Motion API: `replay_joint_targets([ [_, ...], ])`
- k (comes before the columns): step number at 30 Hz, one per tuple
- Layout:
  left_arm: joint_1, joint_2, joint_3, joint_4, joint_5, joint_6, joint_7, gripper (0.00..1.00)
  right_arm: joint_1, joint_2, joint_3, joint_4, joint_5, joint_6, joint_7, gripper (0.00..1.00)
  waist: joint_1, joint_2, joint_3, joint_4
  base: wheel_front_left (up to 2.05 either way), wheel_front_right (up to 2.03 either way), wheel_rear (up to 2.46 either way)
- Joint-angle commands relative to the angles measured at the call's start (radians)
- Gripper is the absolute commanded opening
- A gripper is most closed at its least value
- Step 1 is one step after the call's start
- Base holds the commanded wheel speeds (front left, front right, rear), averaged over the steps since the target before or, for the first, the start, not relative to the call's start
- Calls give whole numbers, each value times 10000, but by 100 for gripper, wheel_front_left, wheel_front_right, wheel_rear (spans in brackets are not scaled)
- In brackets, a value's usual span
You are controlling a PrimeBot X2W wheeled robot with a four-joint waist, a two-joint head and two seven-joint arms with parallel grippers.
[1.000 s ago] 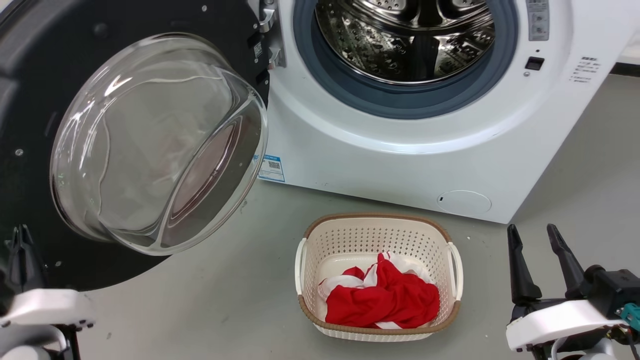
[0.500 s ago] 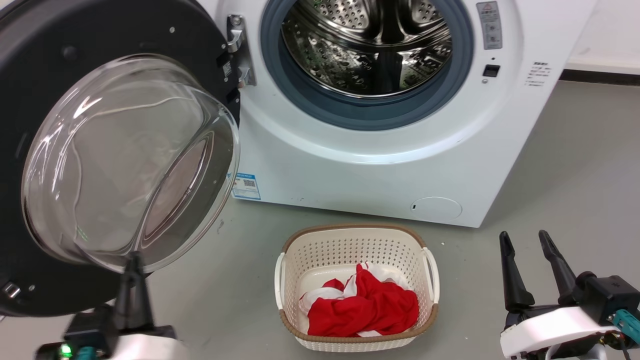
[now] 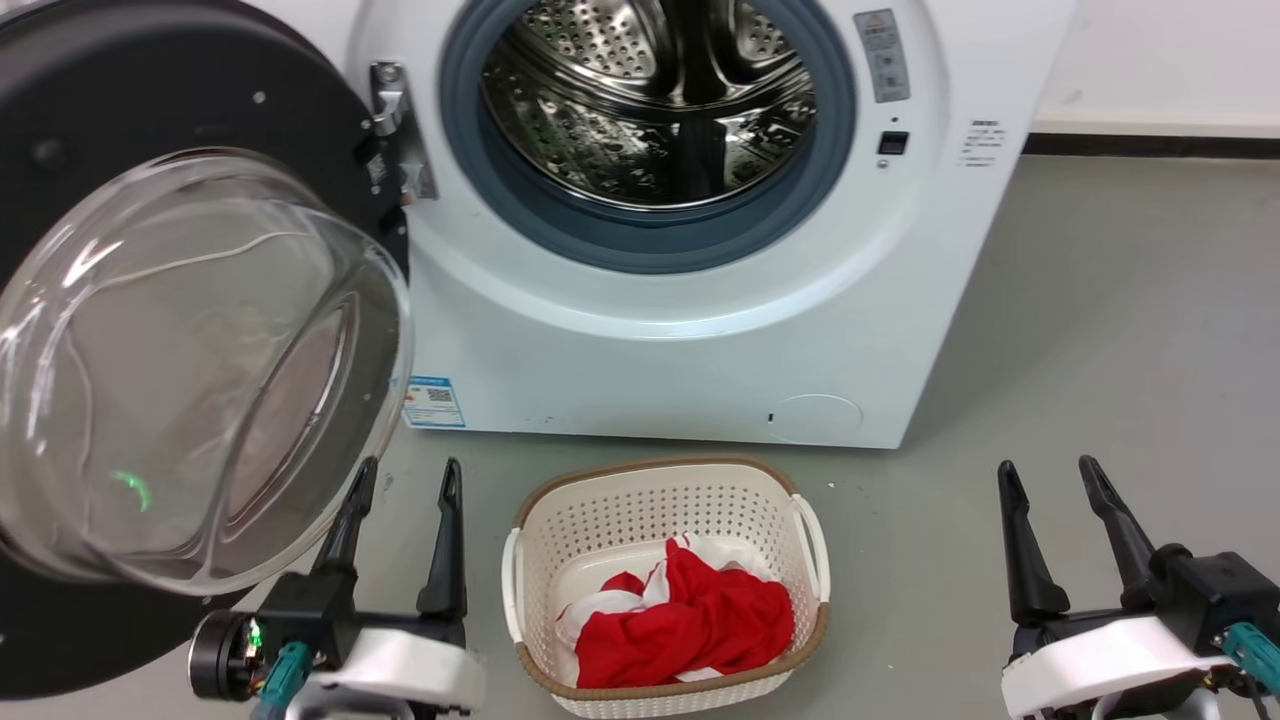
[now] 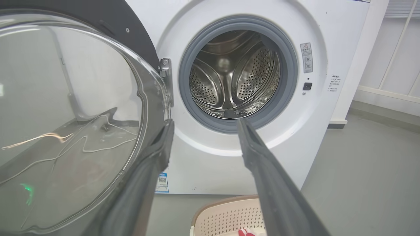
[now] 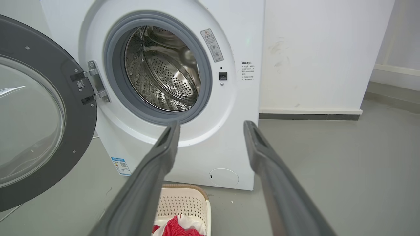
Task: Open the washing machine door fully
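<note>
Door travel looks nearly complete: the washing machine door (image 3: pixel 190 370) hangs swung wide on its hinge (image 3: pixel 395 130) at the left of the washing machine (image 3: pixel 680 340), leaving the drum opening fully exposed. For any remaining swing, press on the black rim rather than the glass bowl, follow the hinge arc, and stop at firm resistance. The left gripper (image 3: pixel 410 470) sits just beside the bowl's lower edge, jaws spread wide and empty, contact with the glass not discernible. The right gripper (image 3: pixel 1047 468) is well apart, jaws likewise spread, holding nothing.

A smooth grey floor (image 3: pixel 1120 300) meets a scuffed white wall (image 5: pixel 311 49) along a dark skirting strip (image 5: pixel 308 116).
</note>
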Motion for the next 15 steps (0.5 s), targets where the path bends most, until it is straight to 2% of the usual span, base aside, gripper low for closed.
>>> replay_joint_targets([
  [1, -257, -22, -44, 109, 113, -27, -25, 100, 119, 13, -31, -96, -141, -5, -32, 100, 0, 0, -2, -196, 0, 0, 0],
  [15, -398, 25, 232, 343, 484, 138, -25, 100, 271, 13, -52, -197, -424, -5, 70, 100, 0, 0, 68, -650, 0, 0, 0],
])
